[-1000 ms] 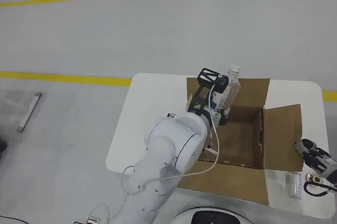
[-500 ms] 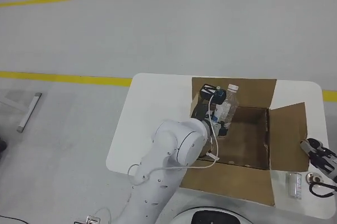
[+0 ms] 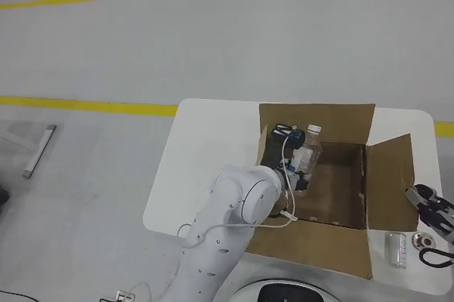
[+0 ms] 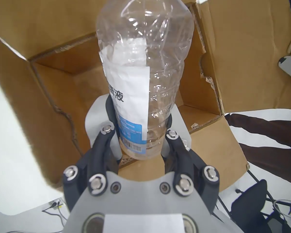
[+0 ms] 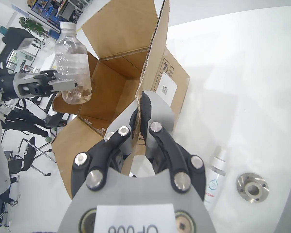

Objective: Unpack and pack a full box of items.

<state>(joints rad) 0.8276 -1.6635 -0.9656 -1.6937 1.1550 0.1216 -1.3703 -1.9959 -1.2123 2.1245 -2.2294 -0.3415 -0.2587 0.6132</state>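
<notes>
A clear plastic bottle [image 3: 307,151] with a white cap and a white-and-blue label hangs over the far-left part of the open cardboard box [image 3: 340,189]. My left gripper [image 3: 296,162] is shut on its lower body. In the left wrist view the bottle [image 4: 145,61] rises from the gripper [image 4: 138,132] with the box's inner walls [image 4: 51,25] behind it. My right gripper [image 5: 140,112] is shut on the edge of the box's right flap [image 5: 157,49], which slants outward. From there the bottle [image 5: 72,69] shows held above the box opening.
On the white table [image 3: 211,151], to the right of the box, lie a small spray bottle [image 3: 396,249] and a round metal flange [image 3: 421,240]. They are close to my right gripper [image 3: 430,208]. The other box flaps are folded outward. The table's left part is bare.
My left gripper lowered the bottle at the box's far-left corner. The box slid slightly right and its right flap rose more upright in the right gripper.
</notes>
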